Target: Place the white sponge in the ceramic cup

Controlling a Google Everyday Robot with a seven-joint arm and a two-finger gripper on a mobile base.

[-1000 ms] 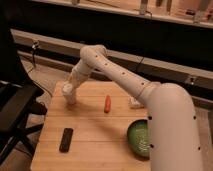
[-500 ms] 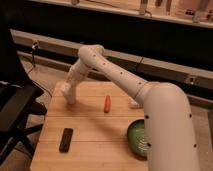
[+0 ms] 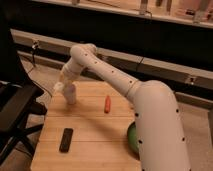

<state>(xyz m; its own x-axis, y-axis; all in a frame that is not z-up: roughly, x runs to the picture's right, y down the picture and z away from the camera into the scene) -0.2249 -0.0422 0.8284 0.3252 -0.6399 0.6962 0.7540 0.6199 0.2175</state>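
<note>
The pale ceramic cup stands upright on the wooden table, near its far left corner. My gripper hangs at the end of the white arm, just above and to the left of the cup's rim. A small white shape sits at the gripper's tip beside the rim; it may be the white sponge, but I cannot tell whether it is held or touching the cup.
An orange carrot-like piece lies right of the cup. A black flat device lies at the front left. A green bowl sits at the right, partly behind my arm. A black chair stands left of the table.
The gripper has shifted slightly left and up from directly over the cup's mouth. The view is no closer to the table.
</note>
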